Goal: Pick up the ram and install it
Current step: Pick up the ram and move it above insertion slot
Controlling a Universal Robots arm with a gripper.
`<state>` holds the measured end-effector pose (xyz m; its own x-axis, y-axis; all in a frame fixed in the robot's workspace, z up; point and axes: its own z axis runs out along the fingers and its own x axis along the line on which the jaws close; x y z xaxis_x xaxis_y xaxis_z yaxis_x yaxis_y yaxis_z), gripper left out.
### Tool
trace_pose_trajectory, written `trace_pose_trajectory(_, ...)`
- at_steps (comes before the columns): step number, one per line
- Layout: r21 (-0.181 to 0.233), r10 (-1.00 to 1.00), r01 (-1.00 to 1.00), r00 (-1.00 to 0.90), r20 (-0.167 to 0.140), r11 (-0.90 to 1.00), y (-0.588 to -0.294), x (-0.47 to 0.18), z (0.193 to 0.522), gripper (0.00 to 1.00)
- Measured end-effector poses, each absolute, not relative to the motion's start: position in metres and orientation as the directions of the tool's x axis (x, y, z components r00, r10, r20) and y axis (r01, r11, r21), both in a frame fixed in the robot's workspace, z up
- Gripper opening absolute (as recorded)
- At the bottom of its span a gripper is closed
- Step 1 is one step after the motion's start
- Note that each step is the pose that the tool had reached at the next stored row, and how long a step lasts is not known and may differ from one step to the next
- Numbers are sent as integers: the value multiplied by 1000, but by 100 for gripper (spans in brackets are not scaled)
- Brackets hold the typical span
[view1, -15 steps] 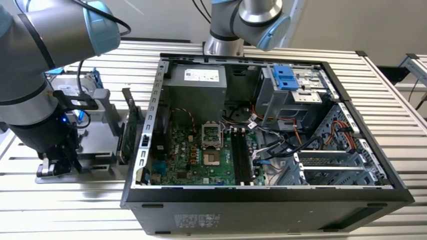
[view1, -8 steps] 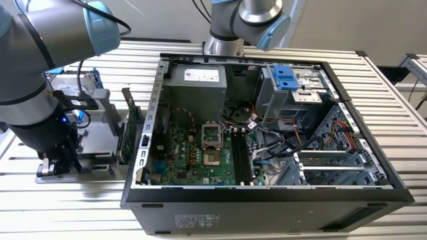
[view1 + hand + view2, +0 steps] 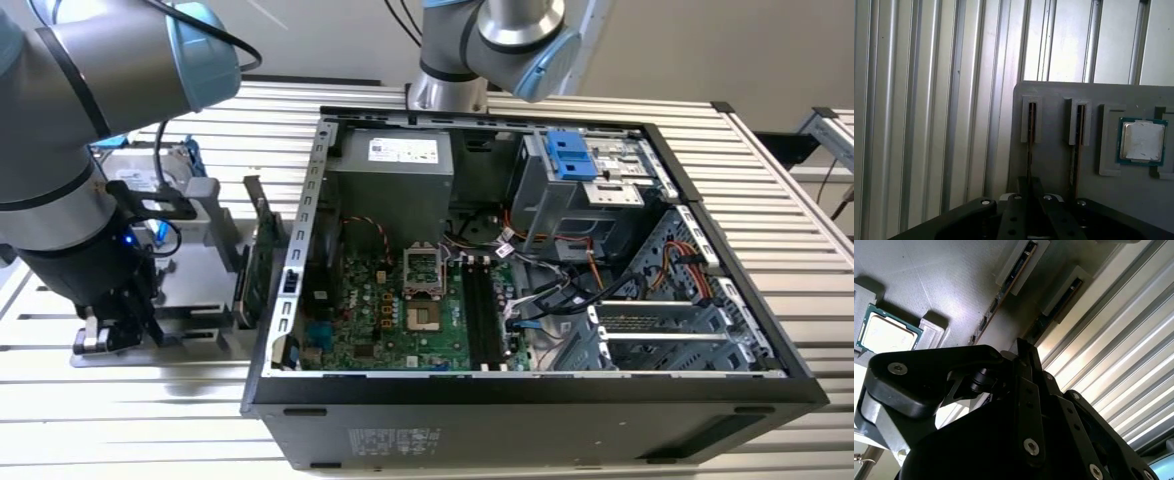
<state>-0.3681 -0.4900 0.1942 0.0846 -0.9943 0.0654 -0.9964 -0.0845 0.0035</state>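
In the first wrist view the claw (image 3: 1029, 189) hangs low over a grey tray (image 3: 1054, 92) on the ribbed counter (image 3: 929, 100); the ram (image 3: 1030, 125) stands on edge in its slot, in line with the claw's tip; whether the claw grips it I cannot tell; a second stick (image 3: 1075, 150) stands just beside, with a processor (image 3: 1140, 141) beyond it.
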Motion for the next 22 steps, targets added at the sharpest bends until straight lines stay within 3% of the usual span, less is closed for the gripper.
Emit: trace_pose_trajectory(22, 4, -994, -996, 85, 65, -85, -490, -368, 218, 0)
